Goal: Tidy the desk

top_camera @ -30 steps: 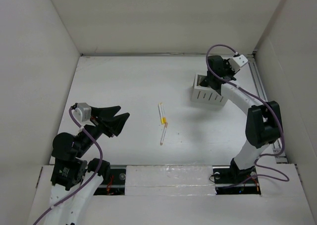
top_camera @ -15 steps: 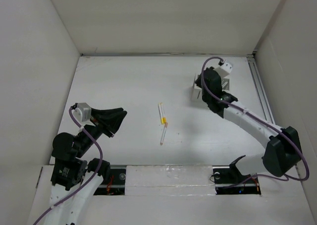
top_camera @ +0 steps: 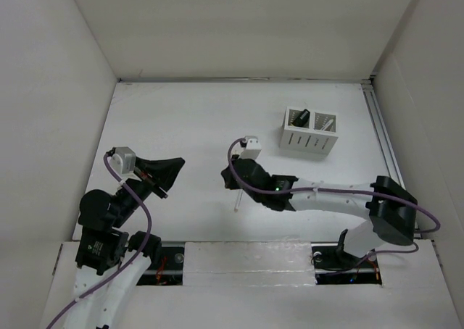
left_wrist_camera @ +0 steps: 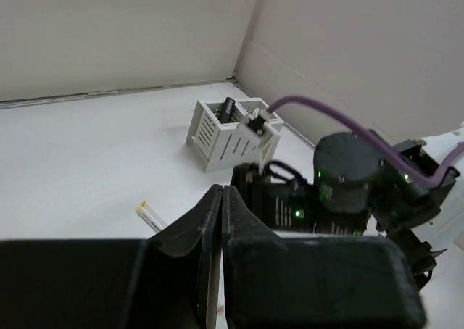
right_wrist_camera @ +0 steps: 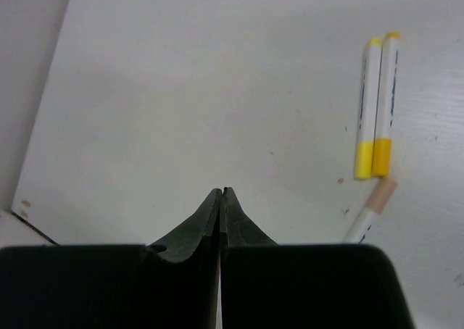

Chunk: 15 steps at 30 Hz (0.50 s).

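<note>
The left arm is folded close above its base at the near left corner, forearm raised. Its black two-finger claw points toward the middle of the large flat matte white tabletop. Its two fingers are pressed flat together with nothing between them.

The right arm lies low and stretched out from its base at the near right, reaching leftward across the tabletop to its centre, with the purple cable running along it. Its own black claw is likewise fully closed on nothing, tips aimed over bare tabletop toward the left edge.

In the right wrist view, two white markers with yellow caps lie side by side, touching, to the right of the claw. A white pen with a peach-coloured end lies just below them. Blue print runs along the marker barrels, too small to read.

The tabletop fills the floor between the white side walls, and a thin metal rail runs along its right edge. A small white slotted two-compartment pen holder stands toward the far right. A dark object leans in its left compartment.
</note>
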### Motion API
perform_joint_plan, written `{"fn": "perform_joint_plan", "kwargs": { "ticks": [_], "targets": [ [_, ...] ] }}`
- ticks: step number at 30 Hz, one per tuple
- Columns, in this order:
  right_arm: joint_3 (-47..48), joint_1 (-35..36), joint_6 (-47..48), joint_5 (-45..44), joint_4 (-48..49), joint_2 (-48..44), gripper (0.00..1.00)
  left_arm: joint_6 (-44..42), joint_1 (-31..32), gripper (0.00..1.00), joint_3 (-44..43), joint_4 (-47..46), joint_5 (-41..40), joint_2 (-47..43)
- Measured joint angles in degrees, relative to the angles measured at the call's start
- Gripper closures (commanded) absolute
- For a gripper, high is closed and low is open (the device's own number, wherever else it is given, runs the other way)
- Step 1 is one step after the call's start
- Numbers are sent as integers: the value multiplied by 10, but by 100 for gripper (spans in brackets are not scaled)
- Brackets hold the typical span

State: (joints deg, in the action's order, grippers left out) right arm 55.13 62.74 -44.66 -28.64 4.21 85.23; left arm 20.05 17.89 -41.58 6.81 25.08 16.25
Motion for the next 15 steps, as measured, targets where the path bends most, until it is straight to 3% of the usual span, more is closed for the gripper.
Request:
{"fn": "perform_joint_plan", "kwargs": {
  "ticks": [1, 3, 4, 5, 15],
  "targets": [
    [6, 16, -7, -8, -9, 12, 92, 0, 0, 100, 0, 0, 0, 2],
    [9, 46, -31, -32, -39, 38, 71, 0, 0, 97, 0, 1, 0, 3],
    [9, 47, -32, -33, -40, 39, 71, 0, 0, 97, 0, 1, 0, 4],
    [9, 52, -44, -40, -51, 47, 61, 1, 0, 95, 0, 1, 1, 4],
    [2, 55, -147, -114, -143, 98, 59, 4, 0, 81, 0, 0, 2, 0]
  ]
}}
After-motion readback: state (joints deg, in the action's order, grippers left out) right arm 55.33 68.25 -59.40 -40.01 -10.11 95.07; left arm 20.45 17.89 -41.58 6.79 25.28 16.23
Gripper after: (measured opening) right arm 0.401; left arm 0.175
